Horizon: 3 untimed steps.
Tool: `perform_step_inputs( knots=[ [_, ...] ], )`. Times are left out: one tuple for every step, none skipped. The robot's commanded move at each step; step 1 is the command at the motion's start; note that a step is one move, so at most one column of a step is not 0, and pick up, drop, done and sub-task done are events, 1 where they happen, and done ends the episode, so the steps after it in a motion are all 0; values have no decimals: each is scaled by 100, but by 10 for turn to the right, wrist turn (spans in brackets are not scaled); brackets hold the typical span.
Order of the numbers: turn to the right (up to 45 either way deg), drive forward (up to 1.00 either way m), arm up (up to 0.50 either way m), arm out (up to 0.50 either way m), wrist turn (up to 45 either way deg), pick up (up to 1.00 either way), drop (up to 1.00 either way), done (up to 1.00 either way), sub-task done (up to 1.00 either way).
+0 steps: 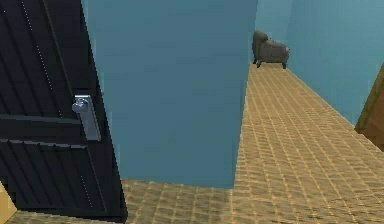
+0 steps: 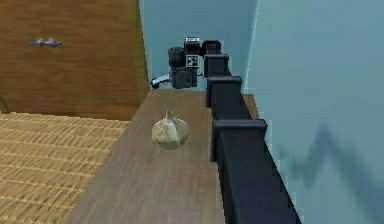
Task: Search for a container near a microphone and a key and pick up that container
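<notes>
Blue walls (image 1: 175, 90) enclose a narrow corridor with woven flooring (image 1: 290, 150). A black door (image 1: 45, 110) stands at the forward view's left and a grey armchair (image 1: 270, 48) sits at the far end.

To the arm side, the arm (image 2: 245, 150) reaches along over a wooden tabletop toward the blue wall, with a brown door (image 2: 70, 60) off to the left. The gripper (image 2: 162, 80) has only bare wall and the table's end behind its far end, so it holds nothing. Jaw position cannot be told.

A pale, bulb-shaped lump (image 2: 170, 131) lies on the tabletop beside the arm. Whether it is a container cannot be told.

Assessment: the container is not yet located, nor its microphone and key. The search is at an early stage, and the whole pick-up is outstanding.
</notes>
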Motion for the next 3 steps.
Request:
perform_step_inputs(
  knots=[
    [0, 0, -30, 0, 0, 0, 0, 0, 0],
    [0, 0, 0, 0, 0, 100, 0, 0, 0],
    [0, 0, 10, 0, 0, 0, 0, 0, 0]
  ],
)
